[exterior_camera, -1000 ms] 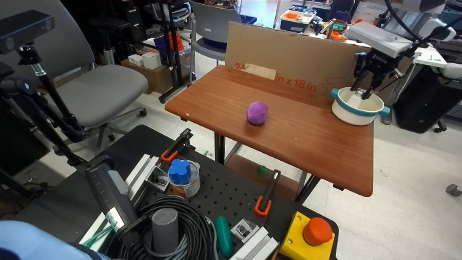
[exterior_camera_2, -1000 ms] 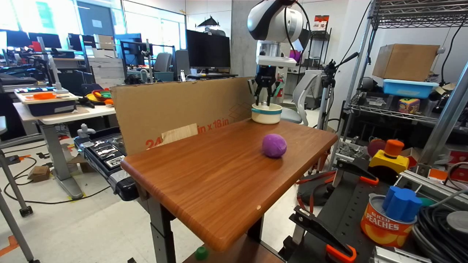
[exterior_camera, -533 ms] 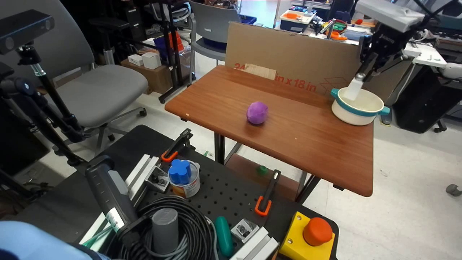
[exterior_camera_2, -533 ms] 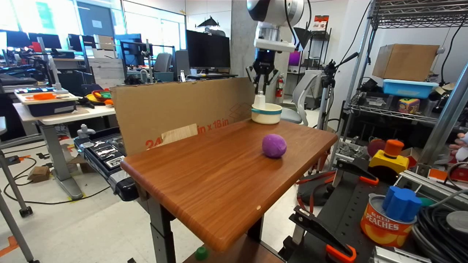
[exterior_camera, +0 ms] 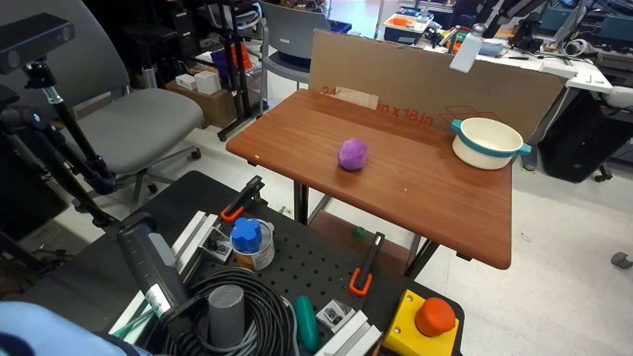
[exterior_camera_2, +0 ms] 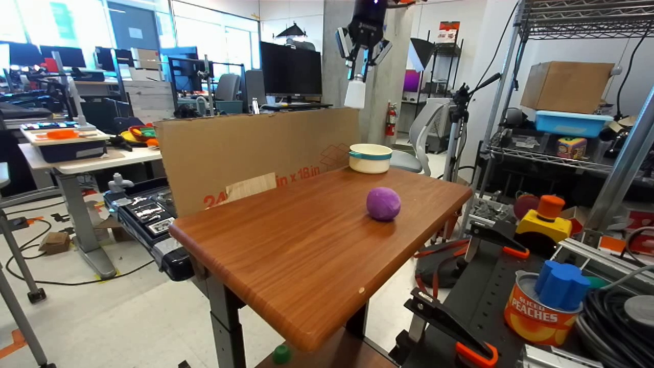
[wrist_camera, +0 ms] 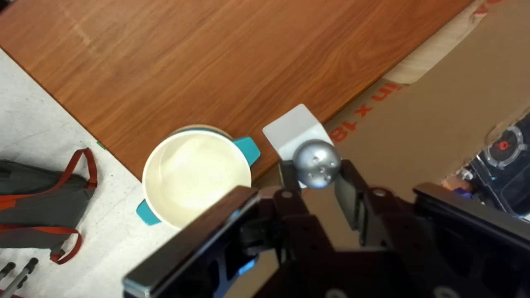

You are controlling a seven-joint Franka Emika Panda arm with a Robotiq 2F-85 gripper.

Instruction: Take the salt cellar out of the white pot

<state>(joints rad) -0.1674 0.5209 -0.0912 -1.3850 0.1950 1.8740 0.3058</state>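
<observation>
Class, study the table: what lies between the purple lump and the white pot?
Only bare wooden tabletop lies between the purple lump and the white pot; the stretch shows in both exterior views.

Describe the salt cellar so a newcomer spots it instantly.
Find the table, then the black gripper higher up. It holds the salt cellar: slim and white, with a rounded silver cap, unlike the wide, teal-handled pot or the purple lump.
</observation>
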